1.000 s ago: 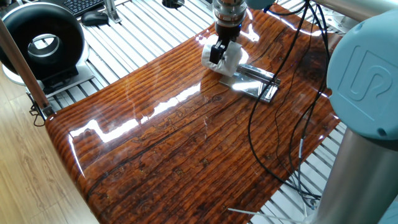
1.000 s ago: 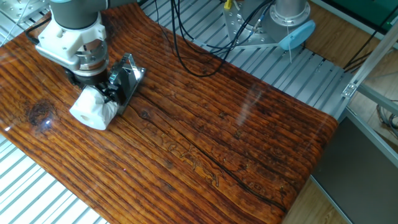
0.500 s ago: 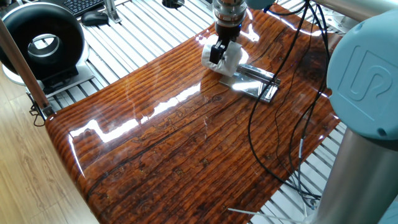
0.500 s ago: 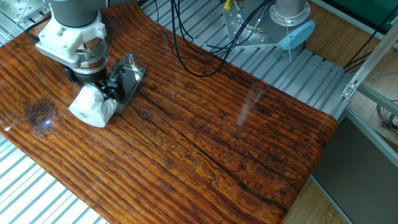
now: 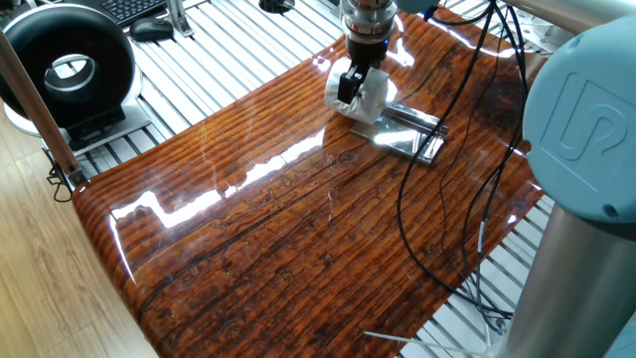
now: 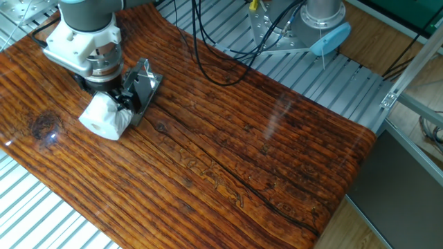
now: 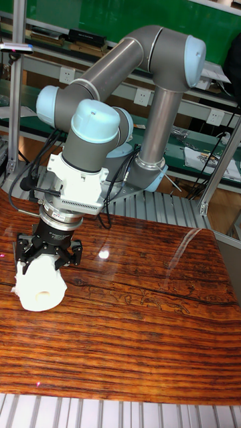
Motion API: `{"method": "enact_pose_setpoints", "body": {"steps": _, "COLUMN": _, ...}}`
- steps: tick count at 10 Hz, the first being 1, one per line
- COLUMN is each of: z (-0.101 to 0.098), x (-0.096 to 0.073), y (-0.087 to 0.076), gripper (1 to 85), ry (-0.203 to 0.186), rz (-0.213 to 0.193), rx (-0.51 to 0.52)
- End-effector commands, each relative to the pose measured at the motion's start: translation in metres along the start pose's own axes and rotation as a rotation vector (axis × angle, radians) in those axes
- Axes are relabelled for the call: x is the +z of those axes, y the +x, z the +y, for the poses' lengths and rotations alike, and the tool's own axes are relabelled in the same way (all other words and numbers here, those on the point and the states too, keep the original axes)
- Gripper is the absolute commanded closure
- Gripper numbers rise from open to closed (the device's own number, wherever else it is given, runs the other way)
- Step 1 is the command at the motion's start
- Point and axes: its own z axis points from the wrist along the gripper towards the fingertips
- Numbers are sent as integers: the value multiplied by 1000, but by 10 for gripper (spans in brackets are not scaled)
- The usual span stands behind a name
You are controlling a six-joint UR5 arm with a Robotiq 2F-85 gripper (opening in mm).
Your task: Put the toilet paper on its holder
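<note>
Item: white cylindrical roll of soft toilet paper [image 7: 40, 284], hollow core facing the tall fixed camera. Location: far end of the glossy striped brown wooden table [image 5: 298, 229], low over or on its surface; contact cannot be told.

Item: black two-finger gripper [image 7: 47, 254] on a grey and pale blue robot arm [image 7: 100, 134]. State: fingers closed against the sides of the roll from above, paper squeezed between them.

Item: flat shiny silver metal holder [image 5: 412, 131] with upturned ends. Location: lying on the table just beside the roll, to its right in one fixed view; roll appears to touch its nearer end.

Item: black cables [image 5: 407, 219] trailing across the table's right side.

Item: black ring-shaped device [image 5: 65, 70], off the table at far left.
</note>
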Motion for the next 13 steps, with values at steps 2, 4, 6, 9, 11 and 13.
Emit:
{"method": "enact_pose_setpoints", "body": {"steps": 2, "z": -3, "x": -4, "y": 17, "gripper": 847, "ry": 2, "rz": 53, "rx": 33}}
{"method": "enact_pose_setpoints", "body": {"steps": 4, "z": -3, "x": -6, "y": 18, "gripper": 847, "ry": 4, "rz": 52, "rx": 40}}
{"method": "enact_pose_setpoints", "body": {"steps": 6, "z": -2, "x": -5, "y": 12, "gripper": 847, "ry": -2, "rz": 30, "rx": 40}}
{"method": "enact_pose_setpoints", "body": {"steps": 9, "z": 2, "x": -5, "y": 8, "gripper": 847, "ry": -15, "rz": 13, "rx": 50}}
{"method": "enact_pose_setpoints", "body": {"steps": 11, "z": 4, "x": -5, "y": 8, "gripper": 847, "ry": -25, "rz": 14, "rx": 45}}
{"method": "enact_pose_setpoints", "body": {"steps": 13, "z": 3, "x": -6, "y": 14, "gripper": 847, "ry": -19, "rz": 37, "rx": 51}}
